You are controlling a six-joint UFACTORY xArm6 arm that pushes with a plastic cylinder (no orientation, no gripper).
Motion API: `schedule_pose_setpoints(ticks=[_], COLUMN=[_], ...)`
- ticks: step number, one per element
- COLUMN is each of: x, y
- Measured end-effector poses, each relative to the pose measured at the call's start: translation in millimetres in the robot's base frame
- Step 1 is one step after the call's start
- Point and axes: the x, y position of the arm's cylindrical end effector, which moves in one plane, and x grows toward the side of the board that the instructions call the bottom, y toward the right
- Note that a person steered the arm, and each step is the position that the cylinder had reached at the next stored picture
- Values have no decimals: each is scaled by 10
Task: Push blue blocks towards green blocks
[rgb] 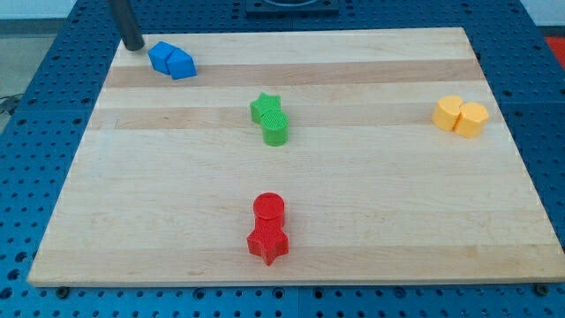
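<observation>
Two blue blocks [171,61] lie touching each other near the board's top left corner. A green star [263,107] and a green cylinder [275,128] touch each other near the board's middle, down and to the right of the blue pair. My tip [132,45] stands at the board's top left edge, just up and to the left of the blue blocks, a small gap apart from them.
A red cylinder [268,208] and a red star [267,242] touch near the view's bottom middle. Two yellow blocks [460,116] touch at the right. The wooden board [353,194] rests on a blue perforated table.
</observation>
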Motion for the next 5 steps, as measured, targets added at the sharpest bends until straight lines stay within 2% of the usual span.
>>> schedule_pose_setpoints(ticks=[1,5], x=[15,1191], y=[60,1346])
